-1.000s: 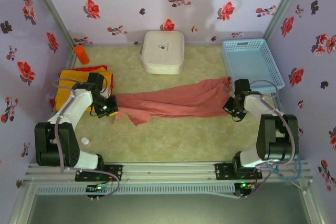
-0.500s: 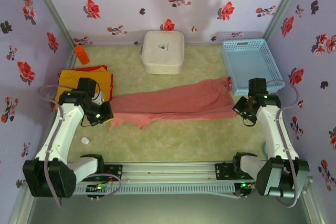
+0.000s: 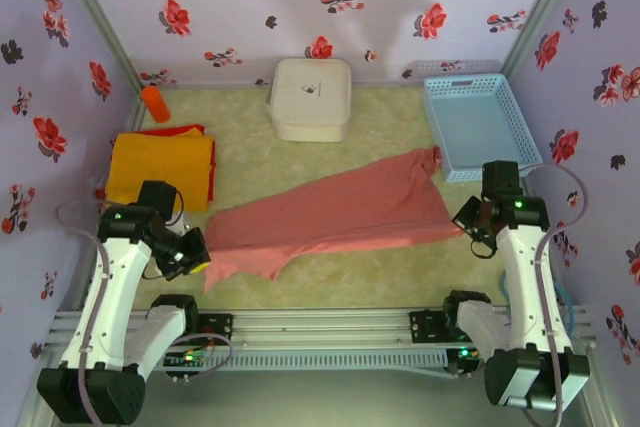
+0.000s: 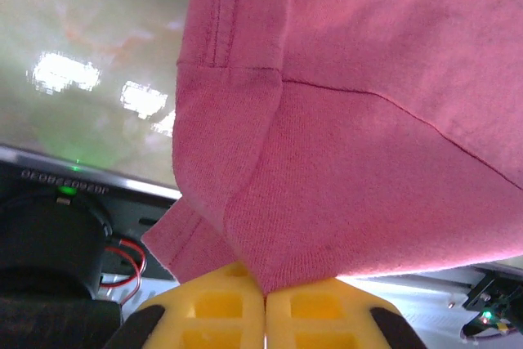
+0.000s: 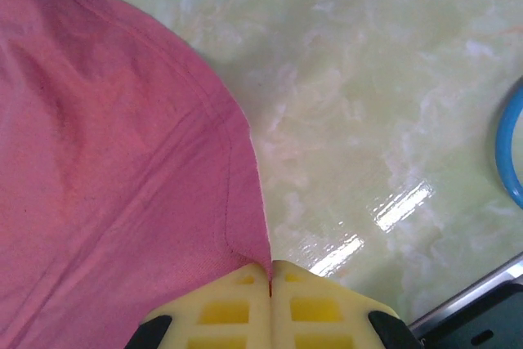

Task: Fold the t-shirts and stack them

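Pulled toward the table's (image 3: 380, 282) near edge, salmon-pink t-shirt (image 3: 330, 212) stretches between left gripper (image 3: 195, 252) and right gripper (image 3: 468, 217), both pinching its ends; spreading flat likely next.

The red t-shirt (image 3: 185, 130) lies mostly hidden under the yellow-orange t-shirt (image 3: 158, 169). Both wrist views cut off the pink t-shirt (image 4: 368, 120) at their edges.

Table (image 3: 380, 267): pink shirt (image 3: 340, 209), yellow shirt (image 3: 155, 165), box (image 3: 311, 97), basket (image 3: 478, 125).

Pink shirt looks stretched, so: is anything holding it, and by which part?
Left gripper pinches the pink t-shirt by its edge at one end; right gripper, by the opposite end's edge.
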Available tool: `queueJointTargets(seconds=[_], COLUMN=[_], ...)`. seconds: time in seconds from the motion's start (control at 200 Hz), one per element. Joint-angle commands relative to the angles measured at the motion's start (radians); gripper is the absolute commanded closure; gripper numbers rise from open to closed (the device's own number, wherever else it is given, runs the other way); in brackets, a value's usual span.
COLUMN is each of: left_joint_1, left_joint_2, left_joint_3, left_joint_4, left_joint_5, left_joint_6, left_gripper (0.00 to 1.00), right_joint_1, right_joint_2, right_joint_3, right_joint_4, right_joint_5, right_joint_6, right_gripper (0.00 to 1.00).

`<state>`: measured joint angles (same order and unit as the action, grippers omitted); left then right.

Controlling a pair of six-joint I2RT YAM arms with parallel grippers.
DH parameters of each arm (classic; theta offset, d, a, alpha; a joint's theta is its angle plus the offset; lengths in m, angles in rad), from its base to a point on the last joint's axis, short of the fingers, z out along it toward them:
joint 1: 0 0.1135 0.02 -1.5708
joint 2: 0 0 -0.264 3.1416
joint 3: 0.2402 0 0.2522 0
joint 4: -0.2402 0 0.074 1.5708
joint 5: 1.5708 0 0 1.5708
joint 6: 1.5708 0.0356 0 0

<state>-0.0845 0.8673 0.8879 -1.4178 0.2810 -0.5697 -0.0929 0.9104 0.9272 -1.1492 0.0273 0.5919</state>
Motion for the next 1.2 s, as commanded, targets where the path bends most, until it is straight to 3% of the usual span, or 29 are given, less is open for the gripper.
queueJointTargets(seconds=[0.0,0.075,0.14,0.215,0.405,0.525,0.745,0.95,1.19], left_joint_1=[0.01,0.009,0.01,0.009,0.008,0.008,-0.023,-0.073,-0.183], left_joint_2=[0.006,0.023,0.042,0.072,0.137,0.224,0.43,0.573,0.776], left_joint_3=[-0.015,-0.009,-0.001,0.017,0.074,0.096,0.171,0.206,0.289], left_joint_4=[-0.068,-0.081,-0.08,-0.089,0.008,0.143,0.32,0.452,0.492], left_joint_5=[-0.01,-0.036,-0.044,-0.075,-0.084,-0.083,-0.078,-0.133,-0.211], left_joint_6=[0.015,0.03,0.05,0.071,0.073,0.08,0.123,0.131,0.158], left_gripper=[0.91,0.84,0.71,0.59,0.57,0.53,0.53,0.5,0.48], right_joint_1=[-0.005,-0.005,-0.005,-0.005,-0.005,-0.005,0.039,0.176,0.299], right_joint_2=[-0.034,-0.064,-0.086,-0.091,-0.055,-0.022,0.159,0.378,0.673], right_joint_3=[0.019,0.021,0.022,0.028,0.059,0.045,0.103,0.176,0.34], right_joint_4=[-0.054,-0.071,-0.078,-0.068,-0.022,0.082,0.247,0.405,0.478], right_joint_5=[0.048,0.065,0.079,0.057,0.006,-0.068,-0.14,-0.136,-0.133], right_joint_6=[0.037,0.04,0.043,0.039,0.001,-0.034,-0.094,-0.093,-0.067], right_gripper=[0.98,0.95,0.8,0.73,0.34,0.2,0.19,0.19,0.19])
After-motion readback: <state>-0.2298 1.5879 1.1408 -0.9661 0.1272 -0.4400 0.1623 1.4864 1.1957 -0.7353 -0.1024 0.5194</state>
